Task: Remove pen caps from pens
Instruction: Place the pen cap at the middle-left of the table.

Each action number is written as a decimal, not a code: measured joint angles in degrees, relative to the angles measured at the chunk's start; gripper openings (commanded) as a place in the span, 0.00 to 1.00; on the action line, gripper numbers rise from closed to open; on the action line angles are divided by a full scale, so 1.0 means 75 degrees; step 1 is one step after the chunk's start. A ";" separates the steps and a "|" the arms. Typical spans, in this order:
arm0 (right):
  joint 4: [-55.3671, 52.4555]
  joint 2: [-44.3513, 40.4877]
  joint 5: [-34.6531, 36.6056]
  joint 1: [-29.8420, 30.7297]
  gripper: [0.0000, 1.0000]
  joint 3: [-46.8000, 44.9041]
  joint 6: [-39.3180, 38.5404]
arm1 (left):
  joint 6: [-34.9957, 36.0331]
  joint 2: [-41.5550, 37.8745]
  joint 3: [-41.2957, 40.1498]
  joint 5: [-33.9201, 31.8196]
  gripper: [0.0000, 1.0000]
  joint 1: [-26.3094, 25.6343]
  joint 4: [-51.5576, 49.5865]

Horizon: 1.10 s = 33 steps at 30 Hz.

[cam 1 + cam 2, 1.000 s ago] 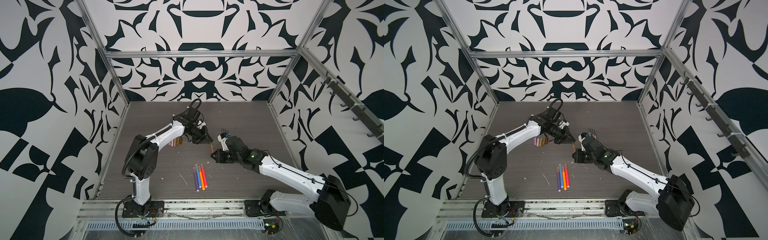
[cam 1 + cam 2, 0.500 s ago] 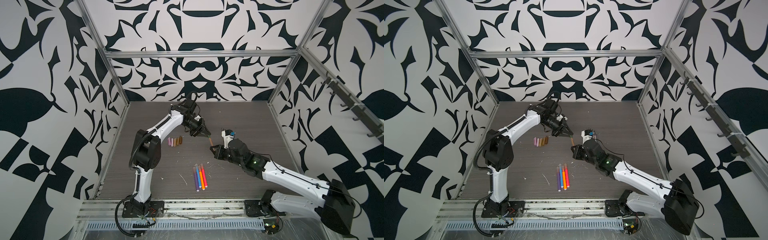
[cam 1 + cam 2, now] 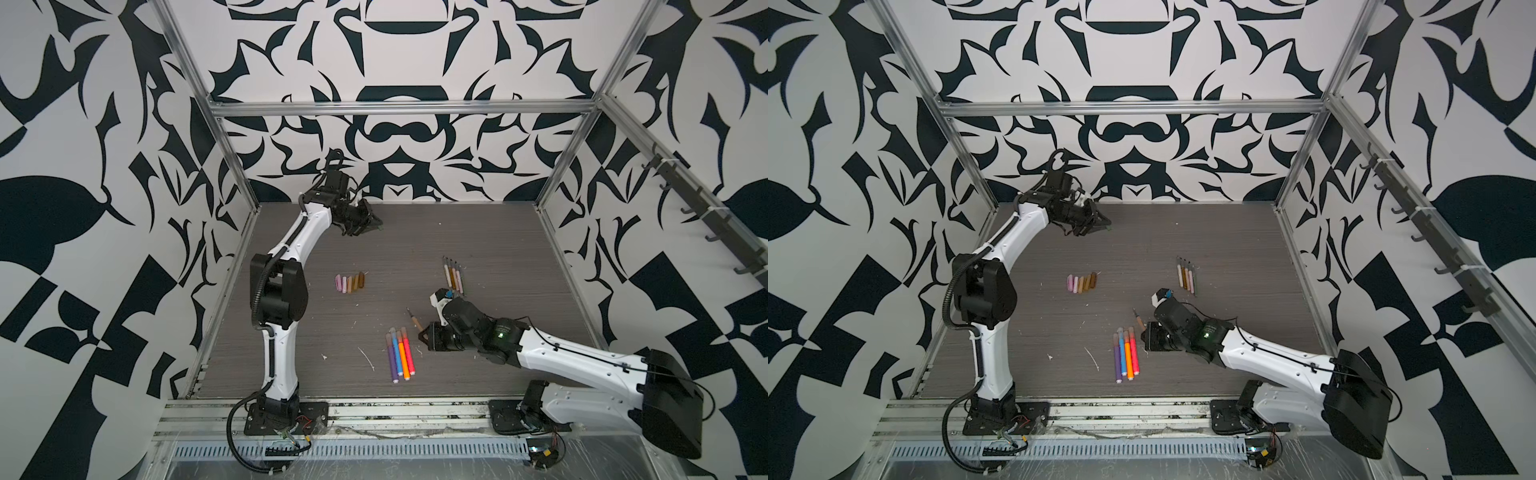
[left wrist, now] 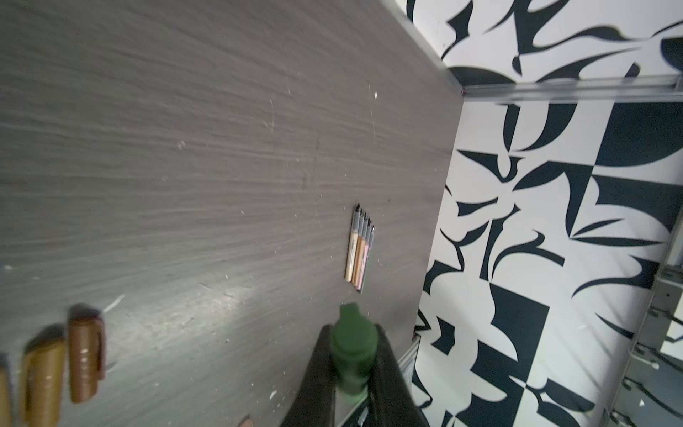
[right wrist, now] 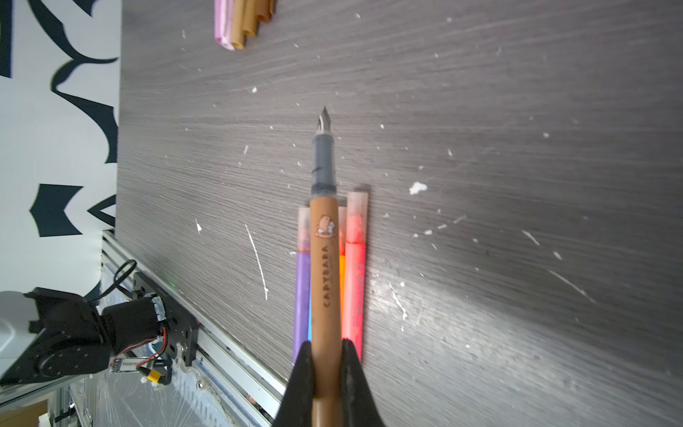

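Left fingers pinch the green cap between them — right fingers clamp the brown pen, nib protruding.

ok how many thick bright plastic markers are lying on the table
4, side by side in one row near the front middle of the table: purple marker, blue marker, orange marker, pink-red marker. None looks hidden.

Olive cap: was held in left tool.
Brown pen: was uncapped, nib exposed, held in right tool.
Loose caps: lay in a row.
Thin pens: four, uncapped, lay together.
Bright pens: four, capped.
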 measured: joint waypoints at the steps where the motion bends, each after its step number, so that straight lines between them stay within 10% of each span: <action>1: -0.0006 0.0000 -0.0020 -0.0006 0.00 0.0000 0.0000 | 0.0032 0.0015 0.0055 -0.0050 0.00 -0.0009 0.0000; 33: -0.0233 0.0160 -0.0143 -0.0157 0.00 -0.0006 -0.0125 | 0.2530 -0.1518 -0.4232 -0.2500 0.07 0.1679 -0.1271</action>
